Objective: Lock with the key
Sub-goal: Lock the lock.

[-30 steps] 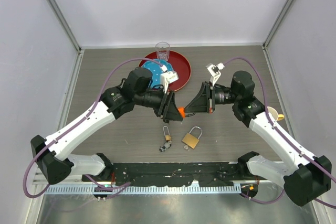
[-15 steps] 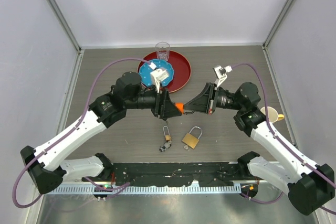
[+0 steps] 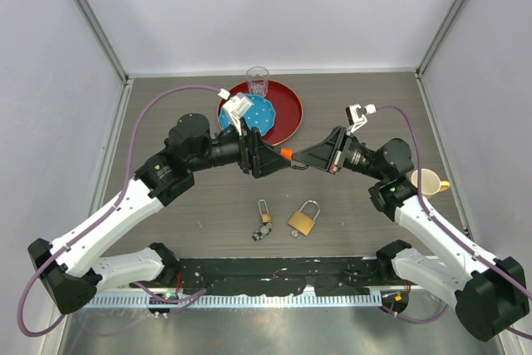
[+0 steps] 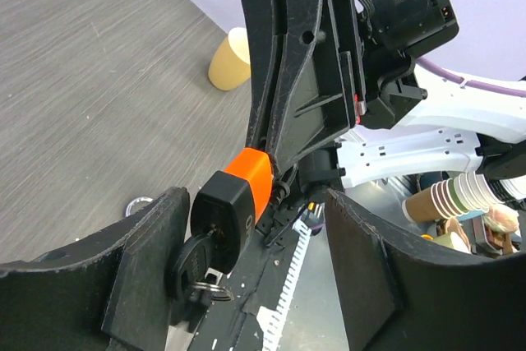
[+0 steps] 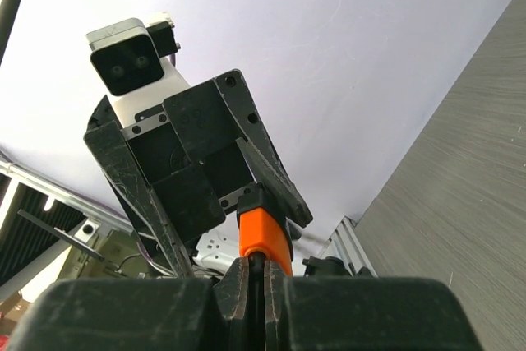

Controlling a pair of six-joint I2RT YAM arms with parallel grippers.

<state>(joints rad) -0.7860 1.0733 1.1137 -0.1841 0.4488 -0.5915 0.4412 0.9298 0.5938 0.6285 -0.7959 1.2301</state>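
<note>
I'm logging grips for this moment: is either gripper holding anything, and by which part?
The right gripper holds the orange-and-black padlock by the end opposite its key. The left gripper stands open around the key, gripping nothing.

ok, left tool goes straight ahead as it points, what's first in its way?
The orange-and-black padlock, key in it, sits between the left tool's open fingers; right tool holding it is just behind.

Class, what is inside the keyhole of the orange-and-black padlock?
A key sits in the padlock: its black head shows below the body, but its blade is covered by the lock itself.
</note>
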